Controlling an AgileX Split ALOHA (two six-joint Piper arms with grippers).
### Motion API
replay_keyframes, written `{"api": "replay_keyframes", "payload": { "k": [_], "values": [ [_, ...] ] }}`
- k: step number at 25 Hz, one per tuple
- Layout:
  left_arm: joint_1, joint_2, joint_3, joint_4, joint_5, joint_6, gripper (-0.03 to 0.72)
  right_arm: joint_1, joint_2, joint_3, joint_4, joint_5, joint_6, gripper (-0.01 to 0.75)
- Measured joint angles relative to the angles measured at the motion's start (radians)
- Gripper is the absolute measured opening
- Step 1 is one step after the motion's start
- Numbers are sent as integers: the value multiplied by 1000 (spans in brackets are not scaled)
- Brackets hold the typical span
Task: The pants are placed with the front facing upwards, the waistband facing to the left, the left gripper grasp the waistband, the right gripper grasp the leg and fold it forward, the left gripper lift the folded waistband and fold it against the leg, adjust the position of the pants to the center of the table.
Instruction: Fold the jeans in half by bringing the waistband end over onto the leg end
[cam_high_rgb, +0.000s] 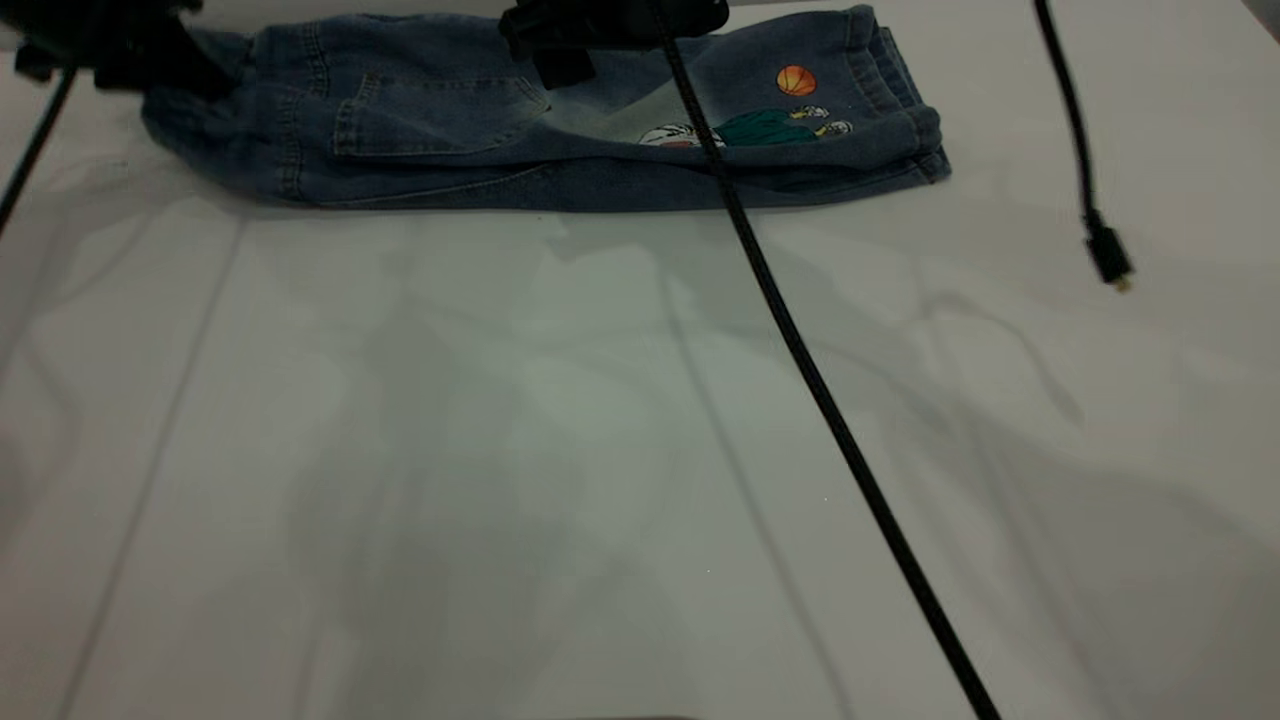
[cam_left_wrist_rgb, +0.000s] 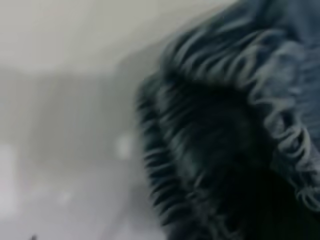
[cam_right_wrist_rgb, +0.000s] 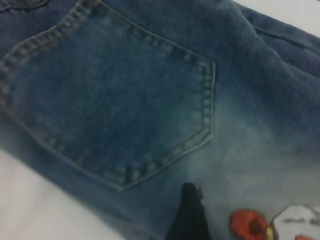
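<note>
Two black clamp-like tools hang at the far edge: our left tool sits at the gathered elastic waistband, our right tool over the mid-pants; we cannot tell either grip. Short blue denim pants lie folded lengthwise, long axis left-right, waistband left, hem cuff right, back pocket and basketball print upward. Only the left wrist view shows the ruffles. Pale white counter stretches nearer.

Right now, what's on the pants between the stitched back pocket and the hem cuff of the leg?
In the exterior view, the basketball cartoon print lies between the back pocket and the hem cuff of the pants, with a black cable crossing it.
</note>
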Motion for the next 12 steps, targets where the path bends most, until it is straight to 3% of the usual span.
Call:
{"api": "replay_keyframes", "payload": {
  "k": [5, 12],
  "values": [
    [-13, -63, 0, 1, 43, 6, 36, -2, 59, -119, -4, 80, -1, 515],
    [-57, -133, 0, 4, 76, 8, 35, -3, 153, -141, 11, 124, 0, 515]
  ]
}}
